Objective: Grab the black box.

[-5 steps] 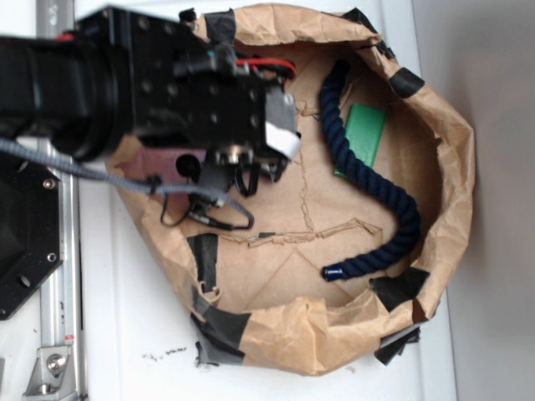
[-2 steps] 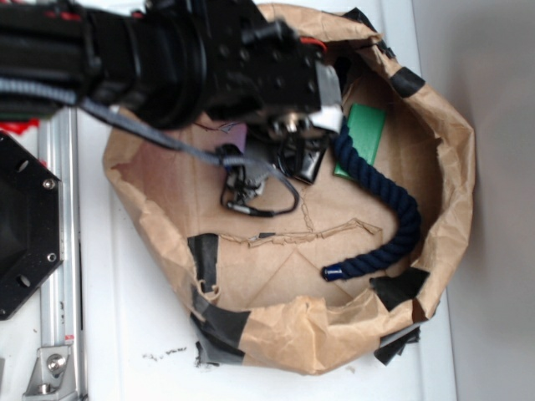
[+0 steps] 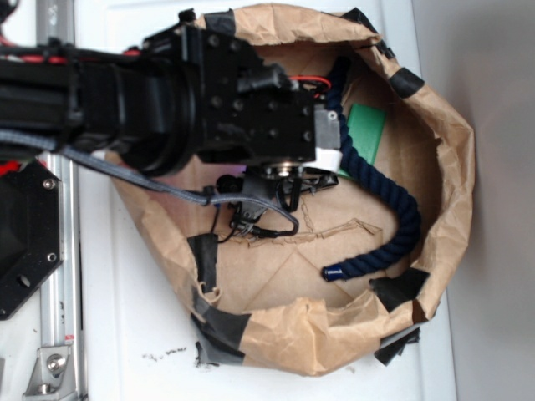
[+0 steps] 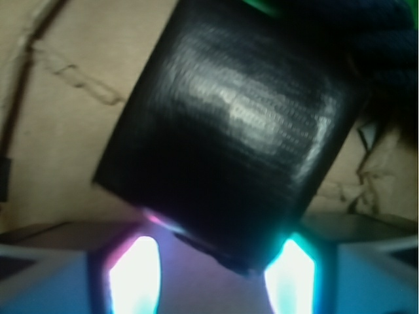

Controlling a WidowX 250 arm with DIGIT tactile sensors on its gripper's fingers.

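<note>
In the wrist view the black box [image 4: 229, 131], glossy and square, fills most of the frame, tilted. Its lower corner sits between my gripper's [image 4: 213, 265] two glowing pads, and the box looks pinched there. It hangs in front of the green block [image 4: 265, 5] and the navy rope [image 4: 386, 39]. In the exterior view my gripper [image 3: 297, 177] points down inside the brown paper bag [image 3: 447, 134], just left of the rope [image 3: 376, 180] and the green block [image 3: 368, 134]. The arm hides most of the box there.
The paper bag's crumpled walls, patched with black tape [image 3: 219, 330], ring the work area. The rope curves down the bag's right side. A metal rail [image 3: 58, 276] and a black base plate [image 3: 25, 242] lie to the left, outside the bag.
The arm swung from the bag's left side to the right, up to the rope and green block, then shifted slightly down. The black box travelled with the gripper.
</note>
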